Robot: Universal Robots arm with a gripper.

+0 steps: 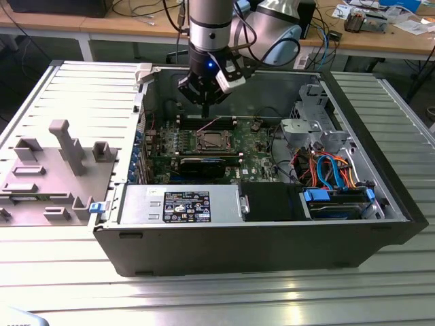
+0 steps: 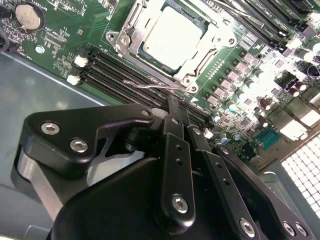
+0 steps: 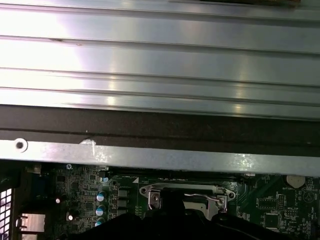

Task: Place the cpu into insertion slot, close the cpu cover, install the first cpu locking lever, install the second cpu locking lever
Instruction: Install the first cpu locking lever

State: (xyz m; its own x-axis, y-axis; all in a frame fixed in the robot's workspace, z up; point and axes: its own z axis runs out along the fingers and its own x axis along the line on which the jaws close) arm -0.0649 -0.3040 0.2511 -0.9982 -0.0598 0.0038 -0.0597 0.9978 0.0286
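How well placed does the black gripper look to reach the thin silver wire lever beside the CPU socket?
Probably well placed. In the second wrist view the black gripper hangs just short of the thin silver wire lever, which stands raised beside the square silver metal cover. Nothing lies between them, and the open case leaves the way free.

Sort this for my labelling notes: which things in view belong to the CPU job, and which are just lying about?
Job:
cpu
cpu cover
locking lever
gripper

Lying about:
memory slots
power supply
coin battery
drive cables
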